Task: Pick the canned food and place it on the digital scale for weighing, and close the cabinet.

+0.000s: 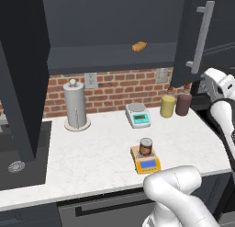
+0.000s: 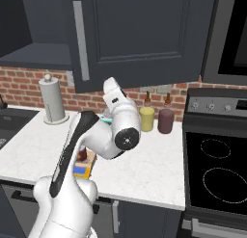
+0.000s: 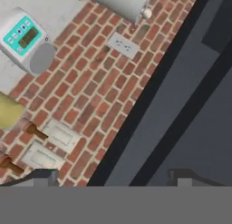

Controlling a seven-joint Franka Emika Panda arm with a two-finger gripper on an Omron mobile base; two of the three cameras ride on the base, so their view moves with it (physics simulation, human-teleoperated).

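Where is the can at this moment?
In the left base view the can stands upright on the orange scale near the counter's front edge, in front of the grey-white scale.

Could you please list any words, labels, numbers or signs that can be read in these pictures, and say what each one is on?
No text can be read anywhere.
Teal display of the grey-white scale: small marks, too blurred to read.
Blue display of the orange-yellow square scale: too small to read.
Dark red-brown can standing on that scale: no legible label.
Stove control panel: knobs and a small display, unreadable.
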